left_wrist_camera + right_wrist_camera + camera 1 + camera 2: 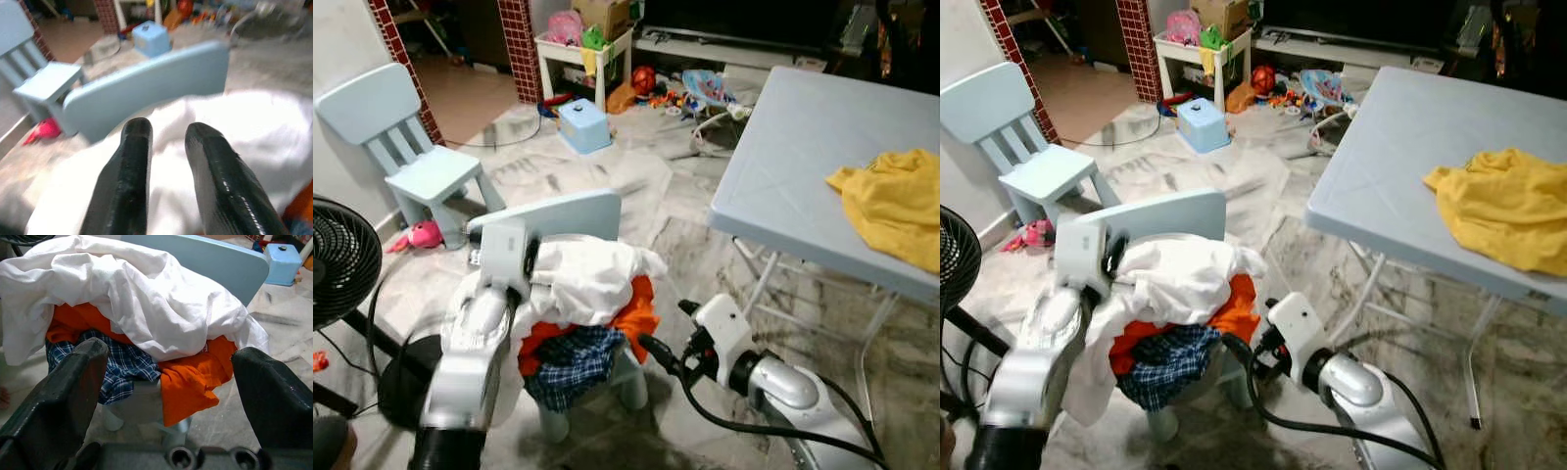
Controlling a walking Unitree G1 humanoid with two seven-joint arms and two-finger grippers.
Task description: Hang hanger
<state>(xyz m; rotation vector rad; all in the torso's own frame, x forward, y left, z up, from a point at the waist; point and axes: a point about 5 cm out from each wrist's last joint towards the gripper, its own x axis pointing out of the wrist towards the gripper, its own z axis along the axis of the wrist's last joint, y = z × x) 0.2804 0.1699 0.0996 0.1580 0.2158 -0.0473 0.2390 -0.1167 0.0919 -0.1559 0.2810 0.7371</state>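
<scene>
Hovering over the white garment (234, 132), the left end effector (166, 147) shows its fingers slightly parted, holding nothing. The right end effector (171, 382), spread wide and empty, faces the orange cloth (190, 377) and plaid shirt (122, 367) heaped on a small blue chair (578, 211). A yellow cloth (891, 201) lies on the worktop (783, 157). Hanger location: cannot tell.

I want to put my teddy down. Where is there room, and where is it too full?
The pale blue folding table is bare left of the crumpled yellow cloth. The small blue chair by the wall has a bare seat. The near blue chair is crowded, heaped with white, orange and checked clothes.
</scene>
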